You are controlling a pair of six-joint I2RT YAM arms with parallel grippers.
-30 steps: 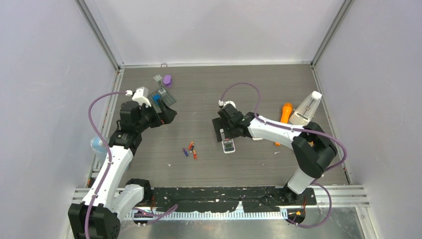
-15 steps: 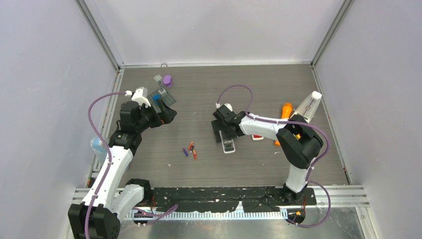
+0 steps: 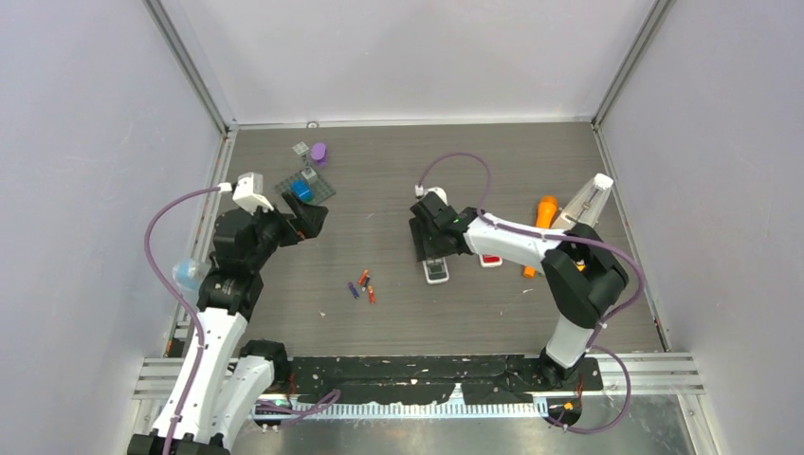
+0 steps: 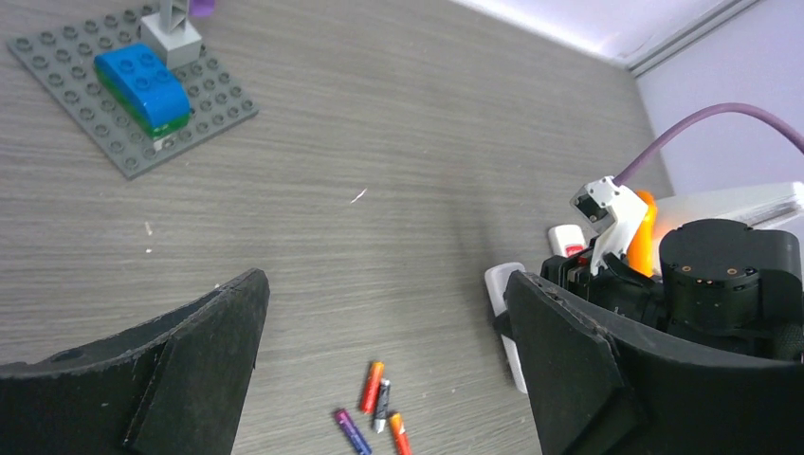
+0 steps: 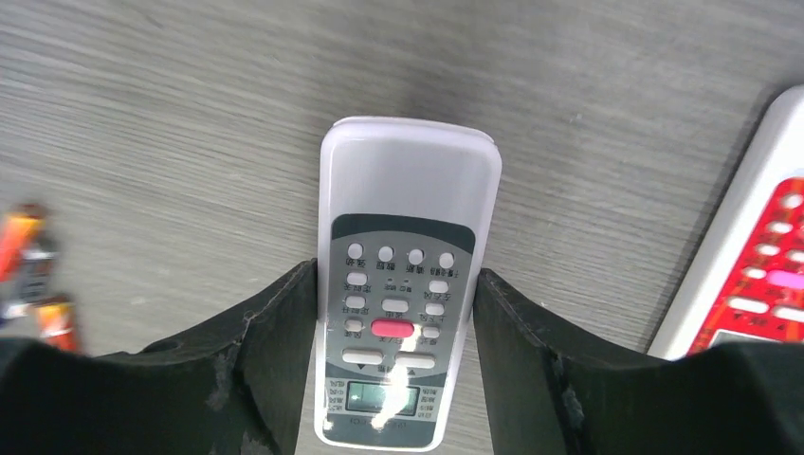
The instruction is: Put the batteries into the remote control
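Observation:
A white remote control (image 5: 406, 284) lies button side up on the table, also in the top view (image 3: 435, 272). My right gripper (image 5: 393, 284) straddles it, and both fingers press against its long sides. Several tiny batteries (image 3: 362, 284), red-orange and blue-purple, lie loose together left of the remote. They show in the left wrist view (image 4: 376, 414) and blurred at the left edge of the right wrist view (image 5: 28, 275). My left gripper (image 4: 384, 284) is open and empty, hovering above the table left of and behind the batteries (image 3: 308, 223).
A second remote with a red face (image 5: 758, 275) lies just right of the held one (image 3: 490, 260). A grey baseplate with a blue brick (image 3: 305, 188) and a purple piece (image 3: 319, 152) sit at the back left. An orange object (image 3: 542, 216) and a white wedge-shaped object (image 3: 586, 207) stand at the right.
My left arm has risen slightly. My right gripper has closed on the white remote, which has moved slightly towards the back.

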